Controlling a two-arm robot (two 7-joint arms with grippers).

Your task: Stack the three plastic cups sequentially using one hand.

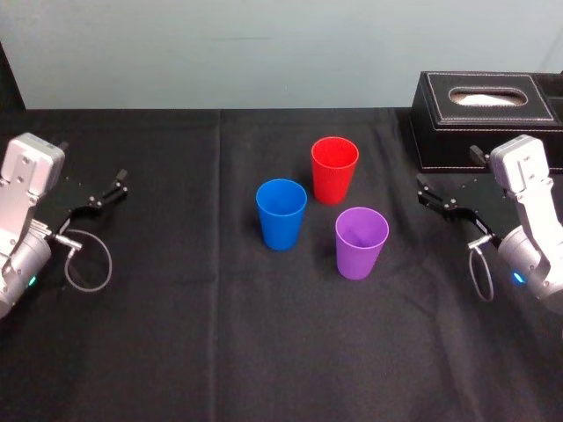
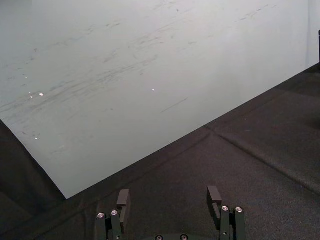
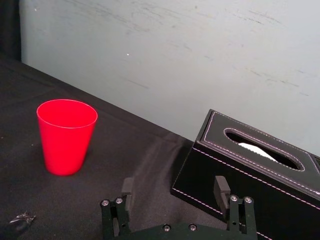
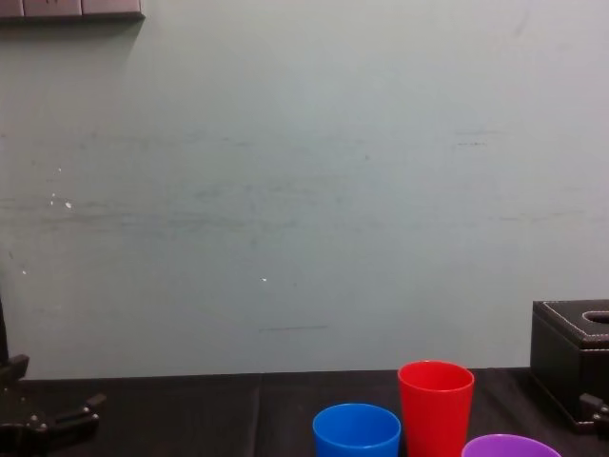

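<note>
While the left end effector [image 2: 168, 196] and right end effector [image 3: 174, 182] sit open at 9 and 3 o'clock, the red cup [image 1: 334, 169], blue cup [image 1: 281, 214] and purple cup [image 1: 361, 242] stand apart.

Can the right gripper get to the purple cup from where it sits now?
Probably yes. The right gripper is open, off to the right of the purple cup, with bare black cloth between them; the tissue box sits farther back, out of the way.

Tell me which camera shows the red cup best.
The right wrist view: the red cup stands whole and large, rim to base. The head view has it whole but smaller; the chest view cuts off its base. The left wrist view faces the wall.
</note>
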